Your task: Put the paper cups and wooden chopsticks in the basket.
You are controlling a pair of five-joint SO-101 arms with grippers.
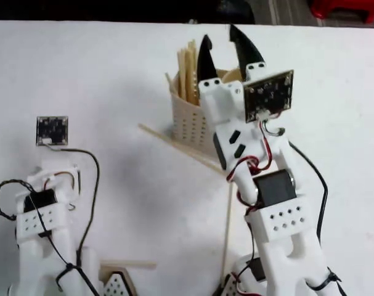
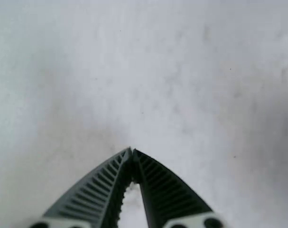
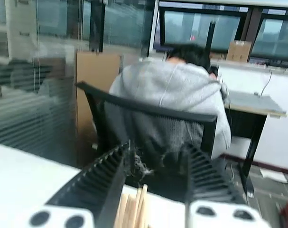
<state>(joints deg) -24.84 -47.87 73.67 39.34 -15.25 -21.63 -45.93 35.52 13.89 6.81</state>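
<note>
Wooden chopsticks (image 1: pixel 188 65): bundle standing upright in the white perforated basket (image 1: pixel 190 126), upper centre of the high view, leaning on its wall; tan rim (image 1: pixel 231 75) inside, possibly a paper cup. Loose chopstick (image 1: pixel 180 148) lying diagonally at the basket's foot; another loose stick (image 1: pixel 227 228) below it, beside the right arm; both judged not yet collected. Right gripper (image 1: pixel 225 49): jaws apart, empty, above the basket, as for a drop. Left gripper (image 2: pixel 132 153): closed on nothing, lower left, over bare table (image 2: pixel 181 71).

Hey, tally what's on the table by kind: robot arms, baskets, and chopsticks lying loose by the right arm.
Robot arms: 2
Baskets: 1
Loose chopsticks: 2
Total: 5
</note>
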